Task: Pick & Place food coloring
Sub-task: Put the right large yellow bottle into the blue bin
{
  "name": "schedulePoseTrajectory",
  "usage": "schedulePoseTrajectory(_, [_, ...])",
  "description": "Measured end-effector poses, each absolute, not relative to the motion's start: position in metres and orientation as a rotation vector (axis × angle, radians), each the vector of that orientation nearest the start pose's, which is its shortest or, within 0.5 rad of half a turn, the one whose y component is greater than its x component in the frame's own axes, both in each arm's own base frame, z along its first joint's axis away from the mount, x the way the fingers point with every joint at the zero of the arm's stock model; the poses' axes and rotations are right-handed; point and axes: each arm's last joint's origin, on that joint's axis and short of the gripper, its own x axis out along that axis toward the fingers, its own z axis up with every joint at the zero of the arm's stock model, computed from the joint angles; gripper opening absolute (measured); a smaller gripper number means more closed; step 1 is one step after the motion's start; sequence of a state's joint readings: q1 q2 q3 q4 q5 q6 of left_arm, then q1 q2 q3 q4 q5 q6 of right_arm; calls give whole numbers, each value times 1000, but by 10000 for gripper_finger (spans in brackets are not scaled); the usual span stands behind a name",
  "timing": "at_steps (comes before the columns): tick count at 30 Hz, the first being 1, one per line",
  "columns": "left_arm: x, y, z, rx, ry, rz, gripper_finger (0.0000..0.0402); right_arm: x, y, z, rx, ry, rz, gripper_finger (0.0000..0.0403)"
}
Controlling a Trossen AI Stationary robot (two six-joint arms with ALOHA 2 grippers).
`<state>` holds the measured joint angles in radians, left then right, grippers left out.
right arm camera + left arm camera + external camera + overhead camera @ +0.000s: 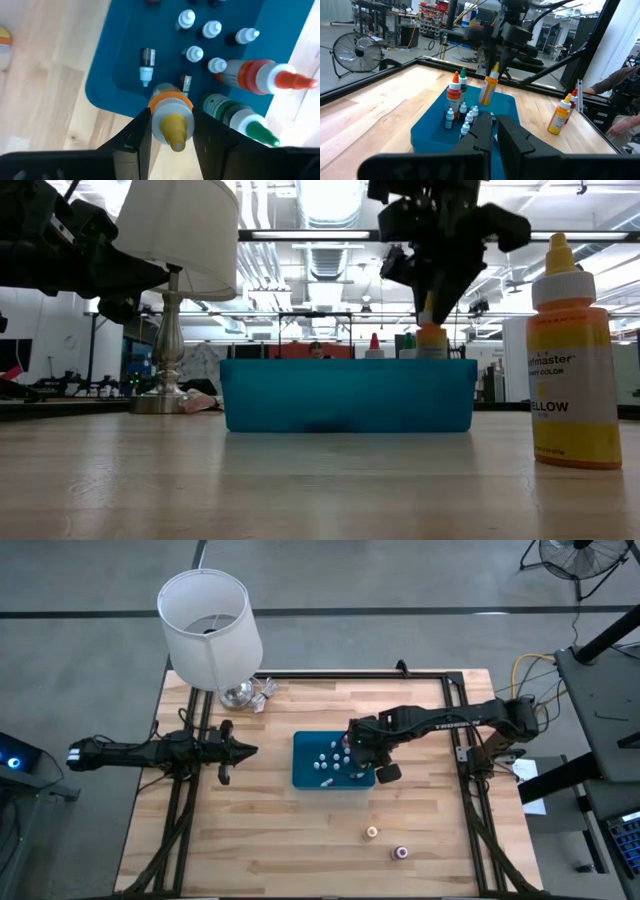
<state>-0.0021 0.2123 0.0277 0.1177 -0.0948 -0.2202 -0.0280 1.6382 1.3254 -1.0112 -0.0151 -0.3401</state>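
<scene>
Right now the right gripper (171, 131) hangs over the three o'clock end of the blue tray (305, 776) at mid-surface, its fingers closed partway on the neck of a yellow-topped bottle (488, 87) of food coloring, which hangs tilted just above the tray's rim. Inside the tray stand a red-topped bottle (260, 76) and a green-topped bottle (239, 116), side by side, with several tiny white-capped bottles (194, 52) clustered near them. Two more bottles sit out on the surface toward five o'clock: a yellow bottle (372, 832) and, beyond it, a pink-topped bottle (401, 853). The left gripper (243, 750) waits at nine o'clock, well apart from the tray, fingers pressed shut on nothing. A white-shaded lamp (210, 625) stands at eleven o'clock.
</scene>
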Motion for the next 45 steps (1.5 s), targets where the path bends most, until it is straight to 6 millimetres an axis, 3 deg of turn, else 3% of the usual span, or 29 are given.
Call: schedulePoseTrajectory(45, [110,2,167,-217,56,100,2,322,-12,221,-250,1319,272,104])
